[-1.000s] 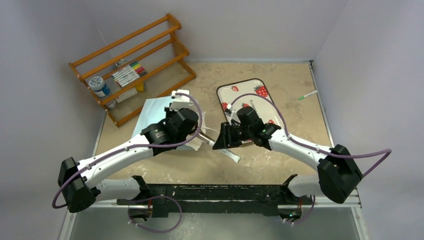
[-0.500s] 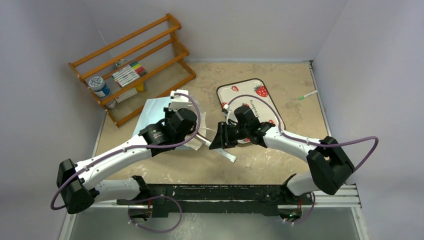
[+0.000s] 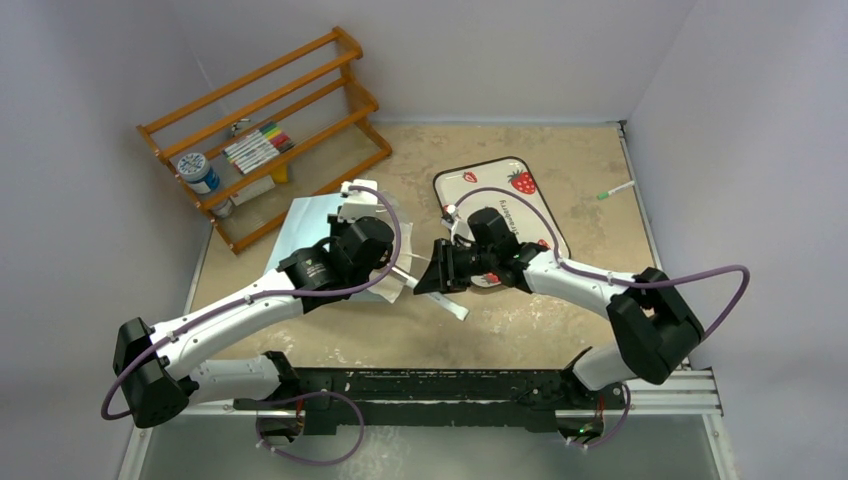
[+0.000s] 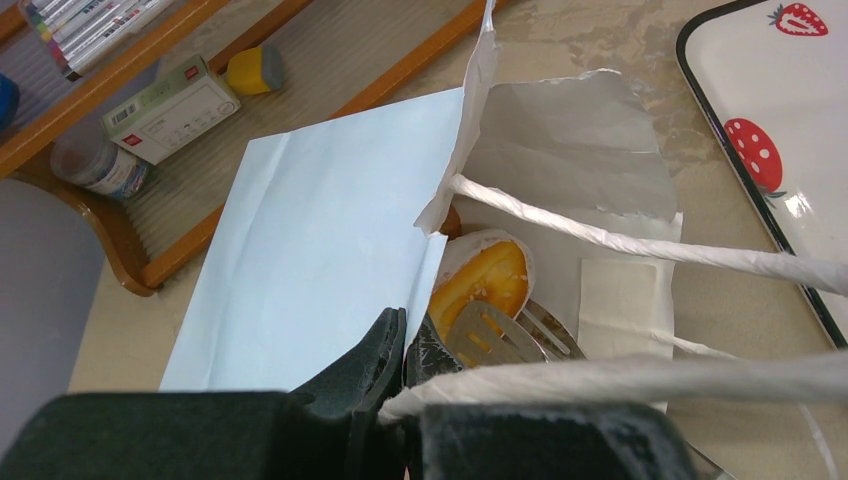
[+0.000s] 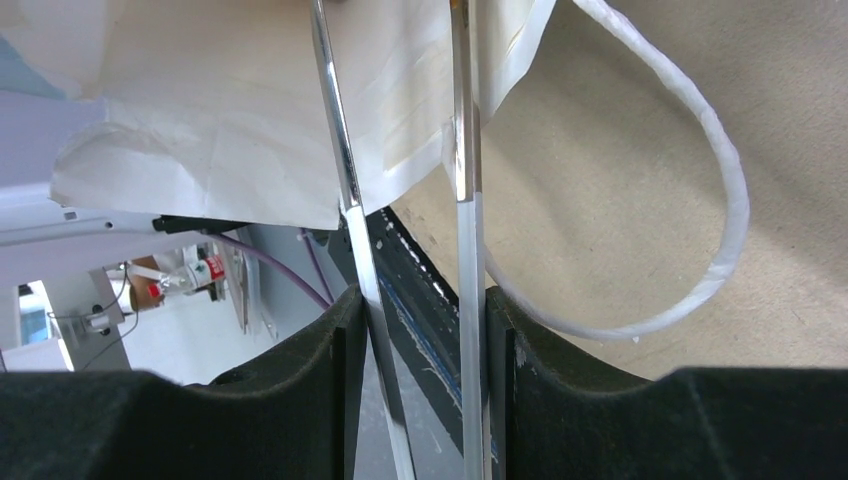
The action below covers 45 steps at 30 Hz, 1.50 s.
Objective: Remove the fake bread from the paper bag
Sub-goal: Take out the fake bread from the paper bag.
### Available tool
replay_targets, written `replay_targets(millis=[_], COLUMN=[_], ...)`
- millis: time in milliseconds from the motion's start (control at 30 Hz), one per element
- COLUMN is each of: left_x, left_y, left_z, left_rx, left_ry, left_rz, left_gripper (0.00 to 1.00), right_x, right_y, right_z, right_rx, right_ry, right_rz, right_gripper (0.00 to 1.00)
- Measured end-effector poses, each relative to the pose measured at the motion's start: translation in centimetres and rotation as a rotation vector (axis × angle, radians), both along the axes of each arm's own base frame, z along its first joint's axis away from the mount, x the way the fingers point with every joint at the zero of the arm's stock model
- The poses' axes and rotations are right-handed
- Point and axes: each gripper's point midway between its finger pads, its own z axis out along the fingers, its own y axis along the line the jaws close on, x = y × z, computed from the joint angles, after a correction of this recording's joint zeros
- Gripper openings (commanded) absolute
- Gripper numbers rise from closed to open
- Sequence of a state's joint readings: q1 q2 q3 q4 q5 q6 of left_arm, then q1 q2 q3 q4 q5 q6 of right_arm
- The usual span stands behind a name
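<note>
The pale-blue paper bag (image 3: 300, 225) lies on its side with its mouth toward the table's middle. My left gripper (image 4: 410, 345) is shut on the rim of the paper bag (image 4: 320, 250) beside a white cord handle (image 4: 600, 235). Inside the mouth shows one piece of the fake bread, an orange oval roll (image 4: 482, 280). The slotted tips of the metal tongs (image 4: 500, 338) lie right against it. My right gripper (image 5: 420, 320) is shut on the two arms of the tongs (image 5: 465, 200) and squeezes them partly together. In the top view the right gripper (image 3: 437, 275) sits just right of the bag's mouth.
The white strawberry-print tray (image 3: 520, 180) lies behind the right arm. An orange wooden rack (image 3: 260, 130) with markers and a jar stands at the back left. A green marker (image 3: 615, 190) lies near the right wall. A loop of cord handle (image 5: 722, 200) rests on the table.
My right arm has slid a little to the left, carrying the tongs closer into the bag's mouth. The left arm and the bag have stayed put.
</note>
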State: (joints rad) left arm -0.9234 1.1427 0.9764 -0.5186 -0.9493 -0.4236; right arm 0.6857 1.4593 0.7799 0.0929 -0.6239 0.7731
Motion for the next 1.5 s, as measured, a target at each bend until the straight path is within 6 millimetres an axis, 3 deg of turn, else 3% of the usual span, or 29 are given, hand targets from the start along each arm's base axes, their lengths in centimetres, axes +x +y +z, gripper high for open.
replay_targets(millis=[300,533,633,933,1133,1500], left_x=[0.0,-0.1,-0.1,0.0,0.0,-0.2], left_y=[-0.1,0.0,0.1,0.7,0.7,0.1], left_z=[0.0,-0.1,-0.1,0.1,0.1,-0.3], left_rx=[-0.001,0.005,0.008,0.023,0.025,0.015], left_ry=[0.002,0.006,0.007,-0.009,-0.01,0.018], left_rz=[-0.003,-0.003,-0.001,0.027,0.029,-0.007], left_gripper=[0.0,0.0,0.0,0.0,0.0,0.0], right_x=[0.6,1.3,1.3,1.5,1.5,2.4], right_y=[0.4,0.8,0.7,0.1,-0.2,0.6], right_z=[0.7,0.4,0.5,1.3,2.2,-0.6], right_rx=[0.041,0.046,0.049,0.021,0.025,0.0], right_ry=[-0.006,0.0,-0.001,-0.048,-0.081,-0.04], right_rz=[-0.006,-0.001,0.003,0.001,-0.007,-0.002], right_gripper=[0.41,0.07,0.01,0.0,0.35,0.55])
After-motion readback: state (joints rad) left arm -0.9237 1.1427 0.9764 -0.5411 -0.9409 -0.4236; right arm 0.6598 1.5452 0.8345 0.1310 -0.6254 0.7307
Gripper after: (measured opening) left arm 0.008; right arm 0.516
